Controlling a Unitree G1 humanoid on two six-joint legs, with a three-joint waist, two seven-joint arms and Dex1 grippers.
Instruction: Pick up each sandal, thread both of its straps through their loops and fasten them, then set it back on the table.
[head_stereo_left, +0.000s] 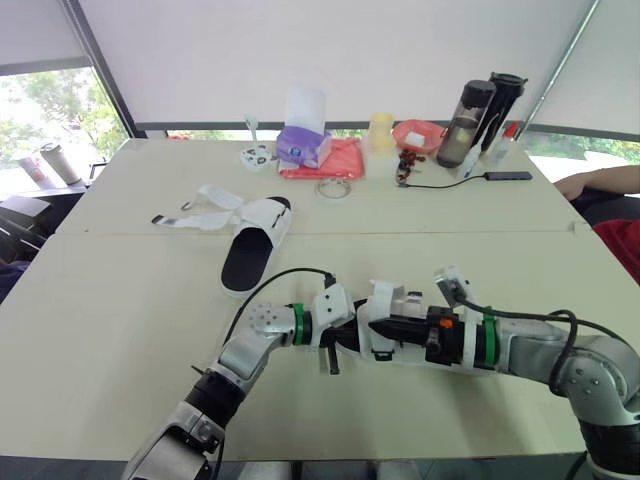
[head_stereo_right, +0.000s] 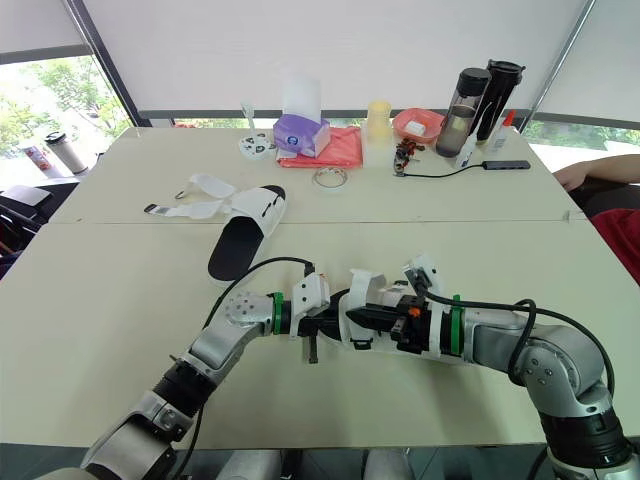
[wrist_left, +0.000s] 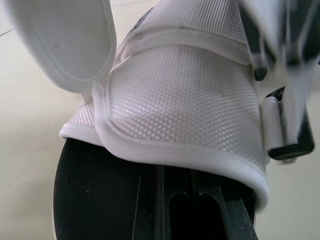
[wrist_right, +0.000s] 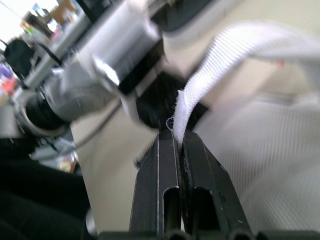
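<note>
1. Right wrist view, up close: the right gripper (wrist_right: 180, 137) has its two black fingers clenched on one white woven strap (wrist_right: 215, 80), pinching it by the edge.
2. That strap belongs to the white mesh sandal with a black footbed (wrist_left: 190, 100). It sits between the two grippers at the near part of the pale counter (head_stereo_left: 120, 300). I cannot tell whether its sole is touching the counter or raised just off it.
3. The left gripper (wrist_left: 182, 190) reaches in over the black footbed, tucked under the mesh upper. I cannot tell whether it is gripping anything.
4. There are two sandals in all. The second white-and-black sandal (head_stereo_left: 255, 245) lies flat farther back, towards the robot's left and well apart from both grippers. Its two loose straps (head_stereo_left: 195, 218) are unfastened and splayed out on the counter beside it.
5. Along the far edge stand two dark drinking bottles (head_stereo_left: 467, 125) side by side. Near them are one red bowl (head_stereo_left: 420, 133), one pale yellow cup (head_stereo_left: 381, 132), one purple tissue box (head_stereo_left: 303, 146) resting on one red cloth (head_stereo_left: 340, 160), and one black cable (head_stereo_left: 450, 183).
6. One person's arm (head_stereo_left: 600, 182) rests at the counter's far right edge.
</note>
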